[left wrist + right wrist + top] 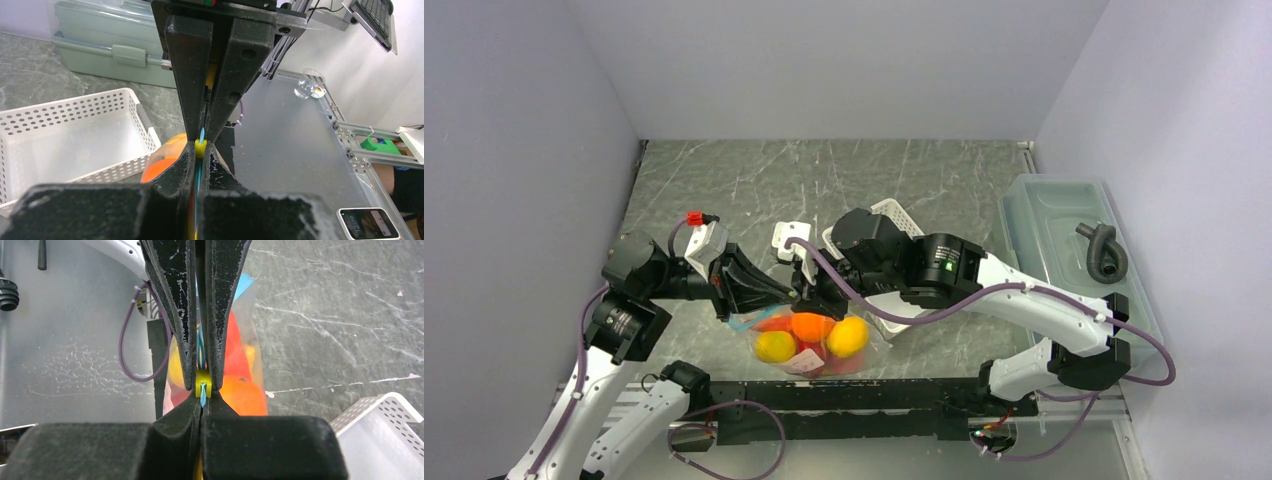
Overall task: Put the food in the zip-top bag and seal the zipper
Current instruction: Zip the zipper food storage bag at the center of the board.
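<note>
Top external view is showing the zip-top bag [816, 352] hanging from the grippers above the worktop's near edge, with the toy food [812, 326] already inside. Meeting tip to tip, the left gripper [781, 294] is clamping the yellow slider and the right gripper [808, 284] the teal zipper [202, 396] beside it, probably to run the slider along and seal it.

Bag [816, 346]: clear, crinkly plastic, bulging with food.
Contents, all inside: orange [812, 326], two yellow pieces [848, 336] (one lemon-like), red pieces [773, 325].
Zipper [202, 134]: thin teal strip along the bag's mouth, seen edge-on, clamped by the right gripper [202, 390], while the left gripper holds the yellow slider on it; the two grippers meet tip to tip.
</note>
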Action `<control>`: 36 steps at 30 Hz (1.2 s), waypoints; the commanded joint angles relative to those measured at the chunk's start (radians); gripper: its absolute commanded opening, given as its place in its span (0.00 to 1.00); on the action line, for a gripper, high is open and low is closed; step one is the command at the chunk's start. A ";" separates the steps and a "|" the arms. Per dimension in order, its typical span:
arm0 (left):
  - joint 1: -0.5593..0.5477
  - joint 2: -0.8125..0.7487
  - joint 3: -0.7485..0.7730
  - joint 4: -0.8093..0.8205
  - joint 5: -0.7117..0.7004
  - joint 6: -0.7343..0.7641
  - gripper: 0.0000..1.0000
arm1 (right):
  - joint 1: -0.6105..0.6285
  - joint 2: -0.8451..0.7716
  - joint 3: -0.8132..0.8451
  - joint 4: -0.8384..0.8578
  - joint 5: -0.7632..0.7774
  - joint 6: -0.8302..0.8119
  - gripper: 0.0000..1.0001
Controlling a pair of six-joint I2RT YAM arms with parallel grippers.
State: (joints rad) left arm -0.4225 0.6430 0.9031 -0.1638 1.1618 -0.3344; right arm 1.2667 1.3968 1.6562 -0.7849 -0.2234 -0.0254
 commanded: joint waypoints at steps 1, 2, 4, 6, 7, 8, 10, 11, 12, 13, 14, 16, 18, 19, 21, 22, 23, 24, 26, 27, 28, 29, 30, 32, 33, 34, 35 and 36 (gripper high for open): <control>-0.003 -0.008 0.005 -0.042 -0.010 0.046 0.00 | 0.004 -0.074 0.047 0.098 0.023 0.019 0.00; -0.003 -0.007 0.005 -0.049 -0.012 0.052 0.00 | 0.005 -0.082 0.044 0.098 0.028 0.020 0.00; -0.002 -0.005 0.006 -0.065 -0.018 0.062 0.00 | 0.005 -0.100 0.039 0.100 0.039 0.023 0.00; -0.003 -0.002 0.006 -0.074 -0.025 0.069 0.00 | 0.005 -0.122 0.033 0.108 0.046 0.024 0.00; -0.002 -0.001 0.006 -0.078 -0.026 0.072 0.00 | 0.005 -0.130 0.030 0.112 0.049 0.024 0.00; -0.003 0.000 0.007 -0.080 -0.028 0.072 0.00 | 0.005 -0.140 0.028 0.115 0.053 0.024 0.00; -0.003 0.001 0.007 -0.083 -0.027 0.073 0.00 | 0.005 -0.155 0.024 0.118 0.066 0.024 0.00; -0.003 0.001 0.007 -0.086 -0.028 0.074 0.00 | 0.005 -0.166 0.024 0.120 0.073 0.024 0.00; -0.003 -0.001 0.008 -0.089 -0.030 0.076 0.00 | 0.005 -0.176 0.021 0.123 0.082 0.024 0.00; -0.003 -0.002 0.009 -0.092 -0.031 0.078 0.00 | 0.005 -0.186 0.017 0.128 0.091 0.024 0.00; -0.003 -0.002 0.010 -0.096 -0.031 0.079 0.00 | 0.005 -0.197 0.013 0.132 0.100 0.024 0.00; -0.003 -0.004 0.013 -0.103 -0.034 0.082 0.00 | 0.005 -0.222 0.005 0.139 0.123 0.024 0.00; -0.002 -0.005 0.015 -0.111 -0.036 0.086 0.00 | 0.005 -0.243 -0.002 0.146 0.149 0.047 0.00; -0.003 -0.006 0.017 -0.116 -0.036 0.088 0.00 | 0.005 -0.256 -0.010 0.151 0.162 0.051 0.00; -0.003 -0.006 0.017 -0.121 -0.037 0.091 0.00 | 0.005 -0.283 -0.023 0.164 0.186 0.054 0.00; -0.002 -0.006 0.017 -0.121 -0.037 0.091 0.00 | 0.005 -0.298 -0.029 0.169 0.199 0.056 0.00; -0.002 -0.006 0.018 -0.123 -0.036 0.091 0.00 | 0.005 -0.308 -0.033 0.172 0.211 0.058 0.00; -0.002 -0.005 0.018 -0.124 -0.035 0.092 0.00 | 0.005 -0.320 -0.038 0.175 0.219 0.061 0.00; -0.002 -0.005 0.019 -0.129 -0.037 0.094 0.00 | 0.005 -0.341 -0.048 0.182 0.255 0.062 0.00; -0.002 -0.005 0.019 -0.130 -0.037 0.094 0.00 | 0.004 -0.352 -0.052 0.185 0.269 0.064 0.00; -0.002 -0.006 0.019 -0.129 -0.039 0.094 0.00 | 0.005 -0.361 -0.056 0.188 0.284 0.064 0.00; -0.002 -0.006 0.019 -0.130 -0.038 0.093 0.00 | 0.005 -0.371 -0.061 0.191 0.297 0.065 0.00; -0.003 -0.006 0.019 -0.131 -0.037 0.093 0.00 | 0.005 -0.380 -0.067 0.196 0.312 0.067 0.00; -0.003 -0.005 0.019 -0.129 -0.036 0.091 0.00 | 0.005 -0.402 -0.080 0.209 0.340 0.071 0.00; -0.003 -0.004 0.019 -0.128 -0.036 0.090 0.00 | 0.005 -0.412 -0.089 0.218 0.355 0.072 0.00; -0.002 -0.003 0.019 -0.128 -0.036 0.089 0.00 | 0.005 -0.423 -0.097 0.226 0.369 0.073 0.00; -0.002 -0.005 0.020 -0.130 -0.036 0.090 0.00 | 0.005 -0.433 -0.102 0.232 0.380 0.074 0.00; -0.003 -0.005 0.020 -0.134 -0.037 0.091 0.00 | 0.005 -0.441 -0.106 0.237 0.392 0.076 0.00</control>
State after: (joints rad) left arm -0.4267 0.6430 0.9035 -0.2382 1.1191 -0.2661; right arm 1.2736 1.0367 1.5375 -0.7258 0.0532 0.0326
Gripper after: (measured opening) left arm 0.030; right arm 0.010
